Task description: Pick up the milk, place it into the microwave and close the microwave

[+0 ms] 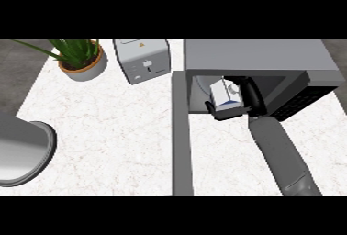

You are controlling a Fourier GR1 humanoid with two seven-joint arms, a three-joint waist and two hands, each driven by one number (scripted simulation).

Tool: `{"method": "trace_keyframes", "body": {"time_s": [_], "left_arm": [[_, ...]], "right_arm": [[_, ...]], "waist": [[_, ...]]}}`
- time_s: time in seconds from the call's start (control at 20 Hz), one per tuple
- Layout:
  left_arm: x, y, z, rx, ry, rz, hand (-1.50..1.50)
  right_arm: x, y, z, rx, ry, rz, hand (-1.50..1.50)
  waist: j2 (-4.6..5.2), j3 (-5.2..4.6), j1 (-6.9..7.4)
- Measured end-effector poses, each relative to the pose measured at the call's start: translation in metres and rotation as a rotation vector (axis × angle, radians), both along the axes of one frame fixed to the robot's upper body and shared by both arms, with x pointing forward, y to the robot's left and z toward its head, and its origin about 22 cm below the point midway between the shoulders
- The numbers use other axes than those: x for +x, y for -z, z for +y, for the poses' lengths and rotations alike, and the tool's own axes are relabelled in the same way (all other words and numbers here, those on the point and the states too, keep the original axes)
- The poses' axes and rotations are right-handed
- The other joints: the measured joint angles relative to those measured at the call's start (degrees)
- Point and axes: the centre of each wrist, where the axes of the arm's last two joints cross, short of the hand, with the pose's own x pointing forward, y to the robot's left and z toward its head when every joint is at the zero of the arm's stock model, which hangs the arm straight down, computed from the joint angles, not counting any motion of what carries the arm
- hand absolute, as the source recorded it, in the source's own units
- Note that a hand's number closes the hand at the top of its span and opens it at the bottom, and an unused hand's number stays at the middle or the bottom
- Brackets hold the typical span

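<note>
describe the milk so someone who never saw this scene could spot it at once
Find the big grey microwave at the right end of the counter, its door standing open. In its opening the black right hand curls round a small white carton with a blue patch: the milk. It is the only boxy thing in there; the pale toaster stands outside, further left.

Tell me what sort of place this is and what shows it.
Most likely a home kitchen. A pale, marble-look counter carries a microwave with its door open and a toaster. The right hand holds a milk carton at the microwave's open cavity.
</note>
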Motion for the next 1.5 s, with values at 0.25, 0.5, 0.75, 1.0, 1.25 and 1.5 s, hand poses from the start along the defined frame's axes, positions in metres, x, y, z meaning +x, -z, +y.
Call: {"method": "trace_keyframes", "body": {"time_s": [0.25, 0.5, 0.75, 1.0, 1.25, 1.5], "left_arm": [[0.007, 0.001, 0.005, 0.002, 0.000, 0.012, -1.50], [0.014, 0.006, 0.012, -0.002, 0.016, 0.015, -1.50], [0.028, 0.012, 0.012, -0.004, 0.042, 0.015, -1.50], [0.039, 0.014, 0.019, 0.005, 0.062, 0.014, -1.50], [0.051, 0.013, 0.019, 0.031, 0.079, 0.013, -1.50], [0.058, 0.014, 0.019, 0.047, 0.111, 0.012, -1.50]], "right_arm": [[0.024, -0.017, 0.002, -0.050, 0.032, 0.030, 1.50], [0.041, -0.025, -0.004, -0.104, 0.129, 0.015, 1.50], [0.052, -0.032, -0.006, -0.132, 0.274, 0.027, 1.50], [0.057, -0.037, -0.015, -0.085, 0.412, 0.016, -1.50], [0.059, -0.038, -0.017, -0.144, 0.475, -0.021, -1.50], [0.060, -0.038, -0.017, -0.162, 0.442, 0.002, -1.50]], "waist": [[0.45, 0.17, 0.55], [0.90, 0.23, 1.78], [1.75, 0.25, 3.28], [2.56, 0.25, 4.61], [2.98, 0.22, 5.56], [3.03, 0.25, 6.03]]}}
